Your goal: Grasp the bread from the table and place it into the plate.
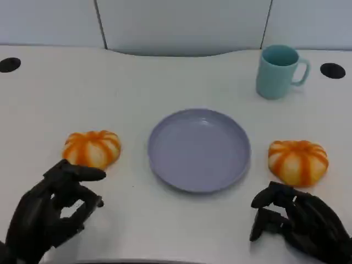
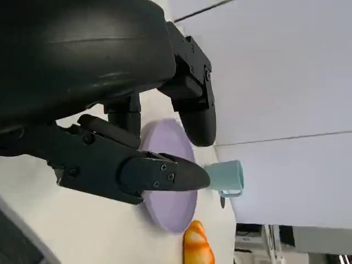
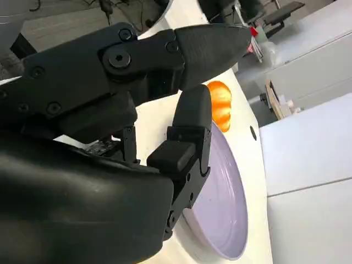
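Observation:
Two orange, pumpkin-shaped breads lie on the white table: the left bread (image 1: 92,148) on one side of the lilac plate (image 1: 199,151), the right bread (image 1: 297,161) on the other. The plate holds nothing. My left hand (image 1: 52,212) hovers just in front of the left bread, fingers apart, holding nothing. My right hand (image 1: 300,223) sits just in front of the right bread, also holding nothing. The left wrist view looks past the left hand (image 2: 148,165) to the plate (image 2: 170,192) and the right bread (image 2: 197,247). The right wrist view has the plate (image 3: 223,203) and the left bread (image 3: 221,104) beyond the right hand (image 3: 181,110).
A teal mug (image 1: 279,71) stands at the back right behind the plate; it also appears in the left wrist view as the mug (image 2: 226,176). Two black grommet holes (image 1: 332,70) mark the table's far corners. A grey partition wall runs behind the table.

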`<control>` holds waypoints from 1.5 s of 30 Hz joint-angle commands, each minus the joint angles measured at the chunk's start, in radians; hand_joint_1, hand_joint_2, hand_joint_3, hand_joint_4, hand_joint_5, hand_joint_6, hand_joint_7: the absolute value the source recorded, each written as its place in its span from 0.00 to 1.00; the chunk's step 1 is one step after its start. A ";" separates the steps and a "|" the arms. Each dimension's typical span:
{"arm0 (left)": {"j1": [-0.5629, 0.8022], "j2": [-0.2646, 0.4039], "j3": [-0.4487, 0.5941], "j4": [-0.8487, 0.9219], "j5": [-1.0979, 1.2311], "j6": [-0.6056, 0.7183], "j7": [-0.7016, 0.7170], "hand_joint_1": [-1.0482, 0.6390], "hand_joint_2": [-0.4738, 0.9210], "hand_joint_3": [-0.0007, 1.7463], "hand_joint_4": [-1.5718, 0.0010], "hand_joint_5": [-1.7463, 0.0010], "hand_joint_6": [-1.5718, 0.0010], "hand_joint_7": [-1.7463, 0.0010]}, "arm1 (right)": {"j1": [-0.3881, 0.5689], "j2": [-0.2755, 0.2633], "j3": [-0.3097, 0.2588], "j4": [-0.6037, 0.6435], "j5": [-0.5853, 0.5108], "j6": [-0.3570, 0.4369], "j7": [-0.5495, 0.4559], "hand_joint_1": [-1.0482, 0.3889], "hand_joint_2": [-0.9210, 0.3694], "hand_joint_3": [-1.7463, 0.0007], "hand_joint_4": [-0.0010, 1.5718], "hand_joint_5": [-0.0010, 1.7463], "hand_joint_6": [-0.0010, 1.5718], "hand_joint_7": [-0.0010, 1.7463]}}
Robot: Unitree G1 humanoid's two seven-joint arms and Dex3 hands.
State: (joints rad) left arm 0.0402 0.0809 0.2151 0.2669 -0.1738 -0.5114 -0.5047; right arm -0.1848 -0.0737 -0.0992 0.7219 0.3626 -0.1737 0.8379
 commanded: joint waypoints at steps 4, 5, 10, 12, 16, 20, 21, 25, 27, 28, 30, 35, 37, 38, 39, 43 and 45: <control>-0.003 0.139 -0.022 -0.079 0.251 -0.108 0.144 0.33 1.00 0.09 0.86 0.34 0.69 0.83 | 0.031 0.004 -0.003 0.034 -0.015 0.027 -0.013 0.37 0.00 0.87 0.41 0.84 0.43 0.58; -0.002 0.144 -0.028 -0.080 0.254 -0.109 0.154 0.33 1.00 0.09 0.86 0.35 0.69 0.84 | 0.031 0.005 -0.003 0.034 -0.015 0.027 -0.013 0.37 0.00 0.88 0.41 0.84 0.44 0.58; -0.043 0.291 -0.024 -0.209 0.541 -0.063 0.236 0.27 1.00 0.08 0.89 0.58 0.74 0.94 | 0.033 0.007 0.004 0.022 -0.028 0.033 -0.030 0.37 0.00 0.88 0.42 0.84 0.44 0.58; -0.062 0.327 -0.031 -0.244 0.639 -0.033 0.276 0.25 1.00 0.05 0.87 0.72 0.75 0.98 | 0.035 0.009 0.006 0.013 -0.025 0.040 -0.032 0.37 0.00 0.88 0.42 0.84 0.44 0.58; -0.101 0.390 -0.074 -0.266 0.769 0.028 0.331 0.21 1.00 0.04 0.84 0.84 0.77 1.00 | 0.036 0.010 0.007 0.012 -0.022 0.045 -0.033 0.36 0.00 0.89 0.42 0.84 0.44 0.59; -0.149 0.429 -0.118 -0.259 0.839 0.081 0.348 0.18 1.00 0.04 0.85 0.88 0.79 1.00 | 0.041 0.009 0.010 -0.001 -0.026 0.055 -0.045 0.36 0.00 0.89 0.42 0.84 0.44 0.60; -0.164 0.436 -0.132 -0.262 0.857 0.107 0.342 0.18 1.00 0.03 0.85 0.89 0.79 1.00 | 0.043 0.009 0.012 -0.003 -0.030 0.050 -0.047 0.36 0.00 0.89 0.42 0.84 0.44 0.60; -0.206 0.455 -0.176 -0.252 0.899 0.170 0.350 0.18 0.99 0.01 0.85 0.91 0.80 1.00 | 0.050 0.009 0.017 -0.018 -0.032 0.051 -0.056 0.36 0.00 0.89 0.42 0.84 0.43 0.60; -0.240 0.467 -0.205 -0.225 0.922 0.194 0.352 0.17 1.00 0.01 0.85 0.91 0.81 1.00 | 0.052 0.009 0.018 -0.024 -0.029 0.061 -0.060 0.36 0.00 0.88 0.42 0.84 0.43 0.60; -0.248 0.471 -0.215 -0.218 0.926 0.201 0.353 0.17 1.00 0.01 0.85 0.92 0.81 1.00 | 0.052 0.009 0.019 -0.025 -0.028 0.063 -0.061 0.36 0.00 0.88 0.42 0.84 0.43 0.60; -0.253 0.479 -0.227 -0.214 0.926 0.210 0.360 0.17 1.00 0.01 0.85 0.92 0.81 1.00 | 0.053 0.009 0.020 -0.028 -0.027 0.065 -0.063 0.36 0.00 0.88 0.42 0.84 0.43 0.60; -0.323 0.486 -0.286 -0.137 0.947 0.244 0.353 0.18 0.99 0.00 0.85 0.92 0.81 1.00 | 0.067 0.008 0.023 -0.053 -0.022 0.084 -0.070 0.37 0.00 0.88 0.41 0.83 0.43 0.60; -0.370 0.487 -0.321 -0.080 0.962 0.256 0.354 0.18 0.98 0.00 0.84 0.93 0.81 1.00 | 0.074 0.006 0.025 -0.068 -0.021 0.096 -0.072 0.37 0.00 0.88 0.41 0.83 0.43 0.60; -0.385 0.487 -0.334 -0.061 0.966 0.260 0.358 0.19 0.98 0.00 0.84 0.92 0.81 1.00 | 0.074 0.005 0.026 -0.071 -0.021 0.098 -0.072 0.37 0.00 0.87 0.41 0.84 0.43 0.60; -0.398 0.487 -0.346 -0.043 0.969 0.265 0.362 0.19 0.98 0.00 0.84 0.92 0.81 1.00 | 0.075 0.005 0.025 -0.074 -0.019 0.105 -0.073 0.37 0.00 0.87 0.41 0.84 0.43 0.60; -0.444 0.484 -0.389 0.025 0.974 0.286 0.359 0.19 0.98 0.00 0.84 0.93 0.82 1.00 | 0.079 0.000 0.025 -0.079 -0.022 0.107 -0.074 0.37 0.00 0.88 0.41 0.83 0.43 0.60; -0.478 0.480 -0.418 0.074 0.981 0.304 0.349 0.19 0.98 0.00 0.85 0.93 0.83 1.00 | 0.081 -0.001 0.024 -0.079 -0.023 0.104 -0.072 0.37 0.00 0.88 0.41 0.83 0.43 0.60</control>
State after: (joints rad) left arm -0.3965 0.5471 -0.1735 0.2817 0.7938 -0.2340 -0.1508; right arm -0.1441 -0.0612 -0.0766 0.6146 0.3608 -0.0951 0.7794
